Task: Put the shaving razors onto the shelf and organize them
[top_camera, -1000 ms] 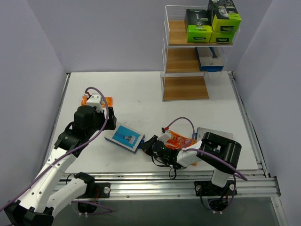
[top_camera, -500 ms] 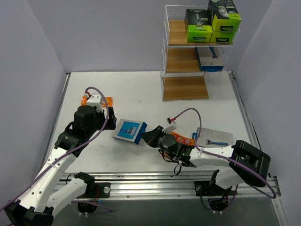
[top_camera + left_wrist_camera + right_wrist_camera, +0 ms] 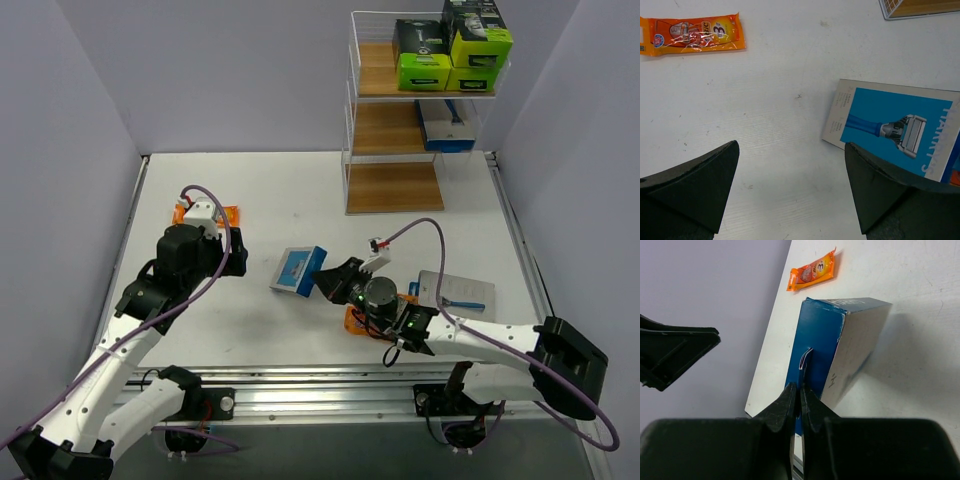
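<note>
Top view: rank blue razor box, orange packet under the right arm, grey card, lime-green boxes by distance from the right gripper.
1. blue razor box, pinched by the right gripper
2. orange packet, close by, near side
3. grey card, farther right
4. lime-green boxes, top of the shelf, far back

razor box: blue, grey-white side, blue razor print. packet: glossy orange. shelf: light wood, white wire. top-tier boxes: black/lime. desk: white.

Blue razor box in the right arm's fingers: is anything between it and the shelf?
Nothing visible does. Bare table lies between the blue razor box and the shelf, whose bottom board holds nothing.
</note>
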Controlling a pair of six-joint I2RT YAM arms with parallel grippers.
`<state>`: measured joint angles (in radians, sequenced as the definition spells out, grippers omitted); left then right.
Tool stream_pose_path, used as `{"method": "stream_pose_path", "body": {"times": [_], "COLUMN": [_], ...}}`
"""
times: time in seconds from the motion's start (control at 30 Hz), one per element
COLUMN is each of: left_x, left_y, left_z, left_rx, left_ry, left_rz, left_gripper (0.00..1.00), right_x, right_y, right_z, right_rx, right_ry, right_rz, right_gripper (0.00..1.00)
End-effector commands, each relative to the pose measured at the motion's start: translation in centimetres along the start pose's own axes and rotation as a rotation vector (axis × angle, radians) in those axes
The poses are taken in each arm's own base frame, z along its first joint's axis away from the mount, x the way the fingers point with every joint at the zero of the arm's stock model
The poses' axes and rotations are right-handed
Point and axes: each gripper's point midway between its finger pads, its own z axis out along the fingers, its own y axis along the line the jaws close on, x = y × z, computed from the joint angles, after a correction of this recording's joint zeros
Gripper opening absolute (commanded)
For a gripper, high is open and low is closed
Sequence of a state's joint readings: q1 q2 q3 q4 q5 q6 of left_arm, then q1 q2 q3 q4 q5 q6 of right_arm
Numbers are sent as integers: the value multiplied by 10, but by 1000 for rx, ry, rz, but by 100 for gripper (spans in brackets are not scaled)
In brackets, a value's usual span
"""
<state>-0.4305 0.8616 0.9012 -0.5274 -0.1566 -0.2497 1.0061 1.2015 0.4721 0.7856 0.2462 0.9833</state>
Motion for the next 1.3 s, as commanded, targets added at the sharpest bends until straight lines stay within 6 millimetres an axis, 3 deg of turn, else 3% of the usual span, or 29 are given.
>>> {"method": "stream_pose_path", "body": {"times": [0.0, 0.4, 0.7, 1.0, 1.17, 1.27], "left_x": [-20, -21, -20, -20, -21, -21], "left_y": [-3, -4, -5, -7, -7, -7], "left_z": [-6, -7, -7, -7, -7, -7], "left_rx": [12, 17, 21, 27, 32, 32], "left_ry": [-67, -73, -70, -70, -71, -71], "left_rz": [2, 3, 2, 1, 1, 1], "left_gripper": [96, 95, 95, 95, 95, 95], "right_x": [-46, -120, -178, -245, -273, -288], "right_y": [28, 20, 30, 58, 79, 91], "right_z": [-11, -46, -74, -102, -103, -93], "right_rx": [-60, 44, 94, 98, 74, 48], "right_ry": [-140, -325, -474, -644, -700, -711], "right_rz": [-16, -54, -77, -83, -115, -126], "right_gripper": [0, 0, 0, 0, 0, 0]}}
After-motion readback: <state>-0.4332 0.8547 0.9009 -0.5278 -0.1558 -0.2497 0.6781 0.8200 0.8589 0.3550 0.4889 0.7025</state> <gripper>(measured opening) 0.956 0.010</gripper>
